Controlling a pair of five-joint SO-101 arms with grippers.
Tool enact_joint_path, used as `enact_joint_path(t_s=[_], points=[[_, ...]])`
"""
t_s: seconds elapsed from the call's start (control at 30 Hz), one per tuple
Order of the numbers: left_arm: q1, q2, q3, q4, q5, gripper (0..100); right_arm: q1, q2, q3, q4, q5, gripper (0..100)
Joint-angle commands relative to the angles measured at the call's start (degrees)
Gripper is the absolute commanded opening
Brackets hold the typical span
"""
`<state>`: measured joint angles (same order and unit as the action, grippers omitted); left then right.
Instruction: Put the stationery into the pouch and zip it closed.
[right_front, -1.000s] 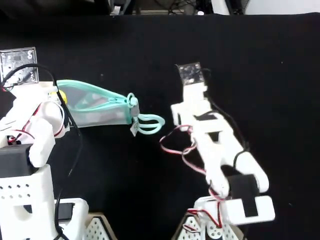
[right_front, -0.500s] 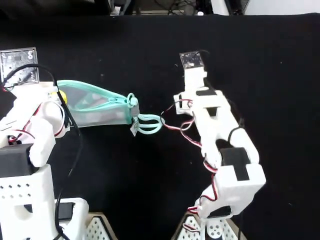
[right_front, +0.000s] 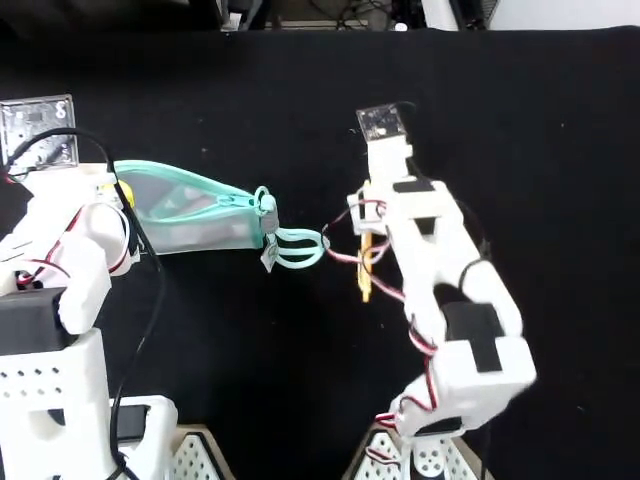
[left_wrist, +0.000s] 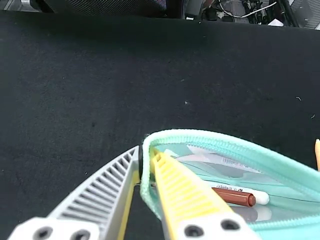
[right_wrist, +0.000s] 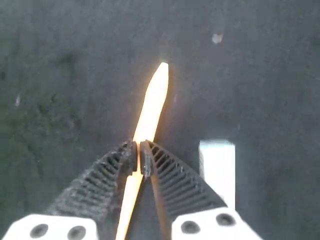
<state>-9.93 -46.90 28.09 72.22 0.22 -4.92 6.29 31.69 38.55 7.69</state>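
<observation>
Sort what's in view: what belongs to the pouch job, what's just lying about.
Job: mint pouch, left gripper pinching its rim; brown marker inside; orange pencil in right gripper.
Lying about: black table cover; cables and gear behind the table.

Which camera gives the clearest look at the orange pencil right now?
The right wrist view: the pencil sits clamped in the right tool, its pointed end plain to see. The high view shows a short stretch beside the right arm, crossed by wires. The left wrist view catches a thin sliver.

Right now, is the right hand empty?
No, the right hand is shut on an orange pencil.
</observation>
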Motion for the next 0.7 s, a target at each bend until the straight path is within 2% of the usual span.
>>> enact_joint_path(t_s=[0.0, 0.23, 0.37, 0.43, 0.53, 0.67], points=[[-0.3, 2.5, 7.2, 0.9, -0.4, 3, 0.2, -16.7, 7.3, -0.2, -0.2, 1.1], [-0.3, 2.7, 7.2, 0.9, -0.4, 3, 0.1, -43.1, 23.7, 2.9, 0.2, 1.1], [-0.3, 2.5, 7.1, 0.8, -0.4, 3, 0.1, -49.0, 27.9, 7.3, 7.0, 2.1], [-0.3, 2.5, 7.1, 0.8, -0.4, 3, 0.0, -49.0, 25.5, 7.2, 7.6, 9.1], [-0.3, 2.5, 7.1, 0.8, -0.4, 3, -0.3, -44.8, 18.2, 8.0, 2.9, 22.7], [-0.3, 2.5, 7.1, 0.8, -0.4, 3, -2.5, -29.9, 4.4, 11.8, 0.2, 17.6]])
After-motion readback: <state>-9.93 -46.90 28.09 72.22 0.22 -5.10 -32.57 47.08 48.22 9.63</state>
